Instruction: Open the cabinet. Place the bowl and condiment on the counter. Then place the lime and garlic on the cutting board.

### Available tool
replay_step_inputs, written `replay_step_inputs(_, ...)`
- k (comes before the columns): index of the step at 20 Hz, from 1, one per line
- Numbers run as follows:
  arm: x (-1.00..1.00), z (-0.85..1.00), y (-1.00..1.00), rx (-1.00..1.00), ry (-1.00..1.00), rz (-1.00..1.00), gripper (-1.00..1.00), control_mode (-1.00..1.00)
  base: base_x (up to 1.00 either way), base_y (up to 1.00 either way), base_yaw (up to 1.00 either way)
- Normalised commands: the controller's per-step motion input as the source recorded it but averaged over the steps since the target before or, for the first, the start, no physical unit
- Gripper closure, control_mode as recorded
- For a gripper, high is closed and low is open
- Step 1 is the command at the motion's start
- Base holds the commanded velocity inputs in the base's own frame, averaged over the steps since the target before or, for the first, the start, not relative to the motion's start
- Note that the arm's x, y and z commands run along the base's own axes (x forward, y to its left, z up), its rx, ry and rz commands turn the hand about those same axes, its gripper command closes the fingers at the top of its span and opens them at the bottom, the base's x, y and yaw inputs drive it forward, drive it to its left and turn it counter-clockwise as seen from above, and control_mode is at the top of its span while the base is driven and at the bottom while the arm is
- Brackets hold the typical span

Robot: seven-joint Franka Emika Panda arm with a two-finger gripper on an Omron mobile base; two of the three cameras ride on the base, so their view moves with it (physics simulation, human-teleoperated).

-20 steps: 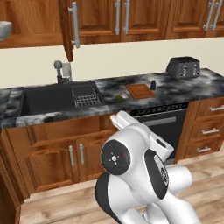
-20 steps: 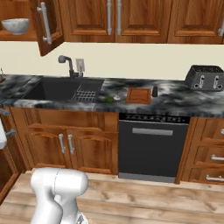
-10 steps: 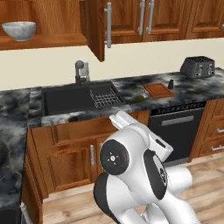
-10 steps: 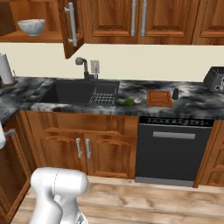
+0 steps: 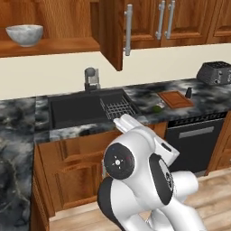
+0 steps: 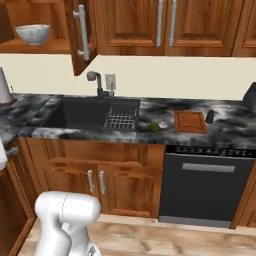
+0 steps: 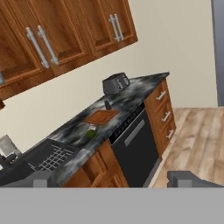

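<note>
The cabinet (image 5: pixel 58 20) (image 6: pixel 35 12) stands with one door swung out, and the pale bowl (image 5: pixel 25 34) (image 6: pixel 32 33) rests on its shelf. On the counter (image 5: pixel 144 101) (image 6: pixel 230 127) lies the cutting board (image 5: pixel 175 98) (image 6: pixel 190 121) (image 7: pixel 101 116). The black condiment (image 5: pixel 188 93) (image 6: pixel 210 116) (image 7: pixel 107 105) stands just beside the board. The lime (image 5: pixel 157 108) (image 6: pixel 153 127) (image 7: pixel 91 133) and garlic (image 6: pixel 163 124) (image 7: pixel 90 127) sit on the stone between board and sink. My gripper (image 7: pixel 113 180) is open and empty, well back from the counter.
A dark sink (image 5: pixel 76 110) (image 6: pixel 80 114) with a wire rack (image 5: pixel 118 108) and faucet (image 6: pixel 95 82) lies left of the board. A toaster (image 5: pixel 216 72) (image 7: pixel 116 83) stands at the right. A paper-towel roll (image 6: pixel 4 87) is far left. A dishwasher (image 6: pixel 205 185) sits below.
The whole scene has slid right in both base views, so the base has driven left. The open cabinet and bowl have come further into view. The gripper stays open.
</note>
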Motion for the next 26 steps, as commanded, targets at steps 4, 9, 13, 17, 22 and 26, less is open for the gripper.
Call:
replay_step_inputs(4, 0.0, 0.0, 0.0, 0.0, 0.0, 0.0, -1.0, 1.0, 0.4, 0.74, 0.0)
replay_step_inputs(9, 0.0, 0.0, 0.0, 0.0, 0.0, 0.0, -1.0, 1.0, 0.43, 0.5, 0.0)
replay_step_inputs(13, 0.0, 0.0, 0.0, 0.0, 0.0, 0.0, -1.0, 1.0, 0.5, 0.12, 0.0)
replay_step_inputs(17, 0.0, 0.0, 0.0, 0.0, 0.0, 0.0, -1.0, 1.0, 0.48, 0.0, 0.0)
replay_step_inputs(22, 0.0, 0.0, 0.0, 0.0, 0.0, 0.0, -1.0, 1.0, 0.48, 0.0, 0.0)
replay_step_inputs(26, 0.0, 0.0, 0.0, 0.0, 0.0, 0.0, -1.0, 1.0, 0.45, 0.0, 0.0)
